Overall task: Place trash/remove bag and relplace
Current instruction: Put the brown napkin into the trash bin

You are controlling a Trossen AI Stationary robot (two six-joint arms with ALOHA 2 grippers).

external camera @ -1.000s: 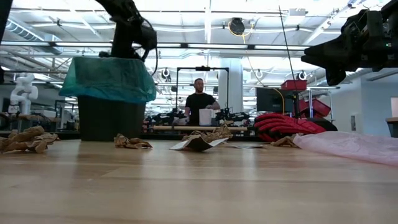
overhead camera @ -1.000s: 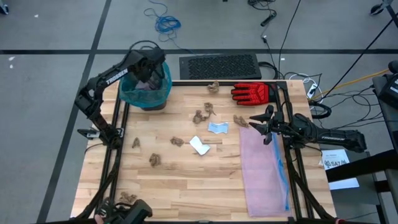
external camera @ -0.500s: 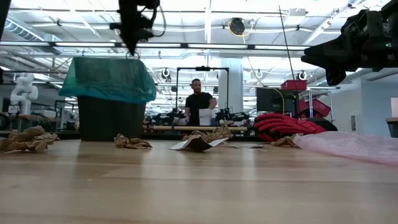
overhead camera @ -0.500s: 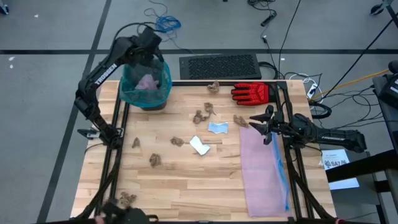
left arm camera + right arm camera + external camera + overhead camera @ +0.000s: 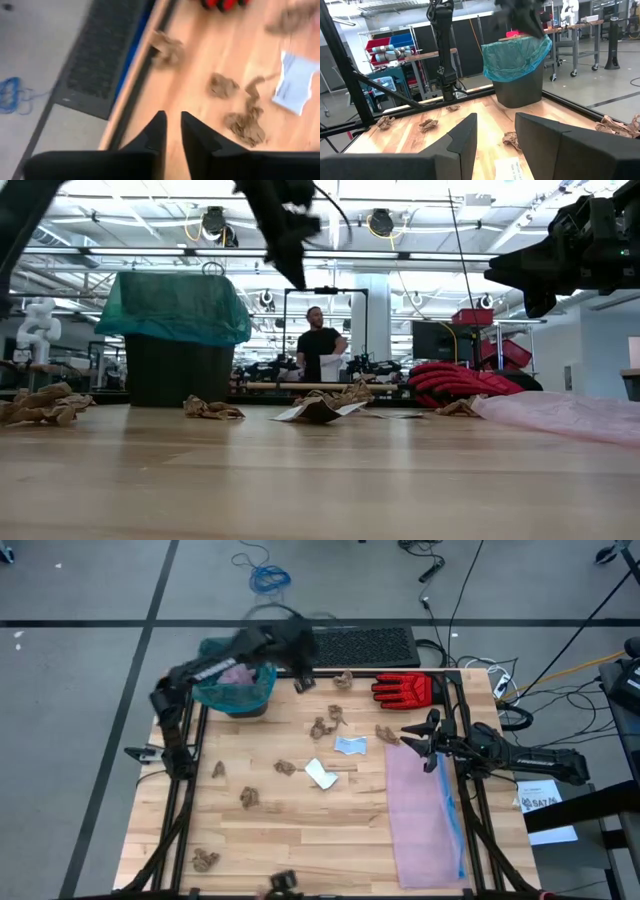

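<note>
The teal-green bag (image 5: 236,686) lines a dark bin (image 5: 172,370) at the table's far left corner, its rim folded over the bin's edge. Trash lies scattered on the wood: brown wads (image 5: 321,727), a white piece (image 5: 320,773) and a pale blue piece (image 5: 350,745). My left gripper (image 5: 301,682) hangs in the air just right of the bin, over the far edge; its fingers (image 5: 159,131) stand slightly apart with nothing between them. My right gripper (image 5: 408,736) waits open at the table's right side, above the pink bag (image 5: 425,810).
A red glove (image 5: 404,689) lies at the far right. A black mat (image 5: 355,646) lies on the floor beyond the far edge. A brown wad (image 5: 205,860) sits near the front left corner. A person stands far behind the table (image 5: 322,350).
My left gripper has risen out of the bin and swung fast toward the table's right edge along the far side, turning as it went; it now hangs right of the bin. The bag and bin have stayed in place.
</note>
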